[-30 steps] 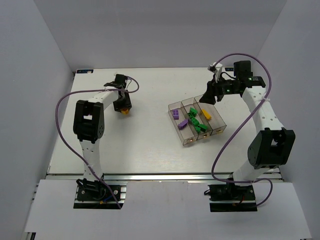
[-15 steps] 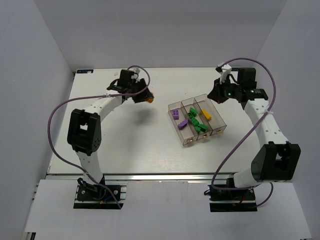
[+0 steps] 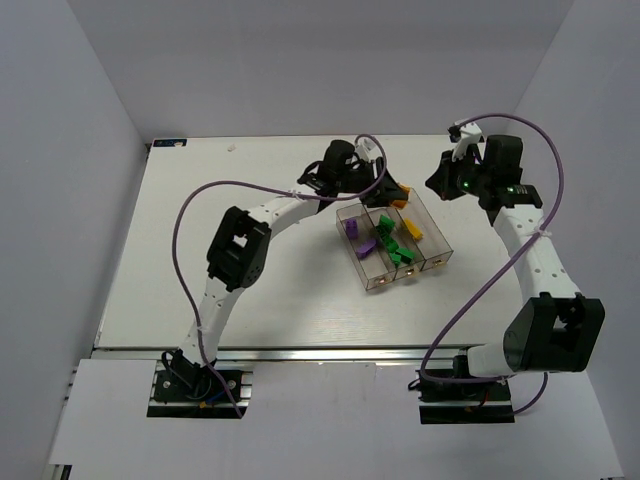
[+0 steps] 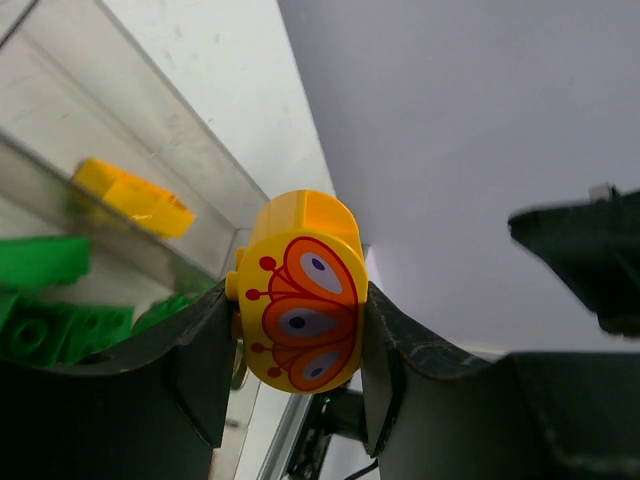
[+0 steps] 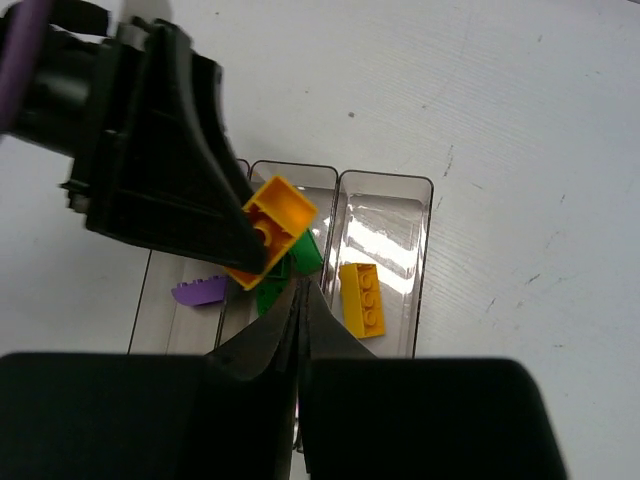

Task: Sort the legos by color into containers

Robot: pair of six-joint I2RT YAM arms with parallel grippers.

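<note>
left gripper (image 4: 297, 345) pinches a yellow brick (image 4: 305, 270) at the bins' (image 5: 385, 181) far end; right gripper (image 5: 301, 312) pressed together, empty

Bins (image 5: 385, 230): clear plastic, glossy, with glare on the floor.
Yellow brick (image 4: 305, 290): smooth glossy plastic with a printed orange pattern.
Green bricks (image 3: 386, 228): glossy moulded plastic.
Left fingers (image 4: 195, 370): black, matt, faintly grainy.
Table (image 3: 250, 290): white, matt, lightly scuffed.
Arm shells (image 3: 537, 255): white, smooth plastic.

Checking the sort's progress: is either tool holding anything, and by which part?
The left tool clamps a yellow butterfly-printed brick by its two opposite sides; the right tool is shut, empty.
</note>
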